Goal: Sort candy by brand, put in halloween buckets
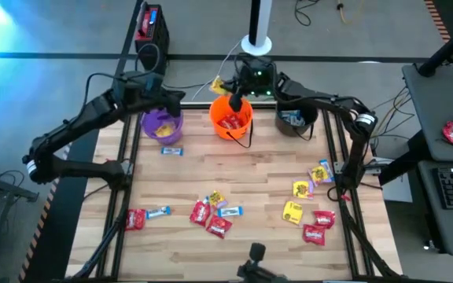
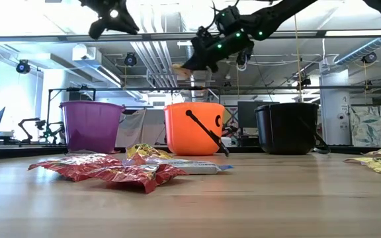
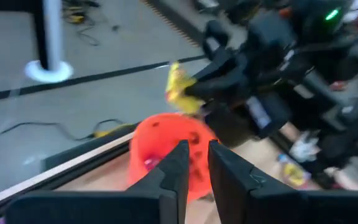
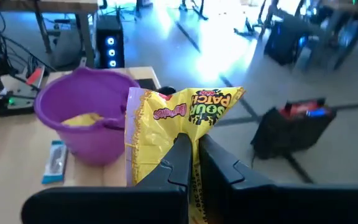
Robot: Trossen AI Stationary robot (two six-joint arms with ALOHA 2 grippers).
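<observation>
Purple bucket (image 1: 162,124): yellow packets inside; left gripper (image 1: 157,81) just above, fingers near-closed, empty.
Orange bucket (image 1: 231,118): red packets inside.
Black bucket (image 1: 295,120): blue-white packets inside.
Right gripper (image 4: 191,154): pinching yellow packet (image 4: 179,127) above orange bucket's rim.

Yellow candy packet (image 4: 179,134) above orange bucket (image 1: 231,116)

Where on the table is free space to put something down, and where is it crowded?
Free: the wood between the orange bucket and the red packets, and the corner beside the purple bucket. Crowded: the front row of candy, and the yellow packets on the right.
</observation>
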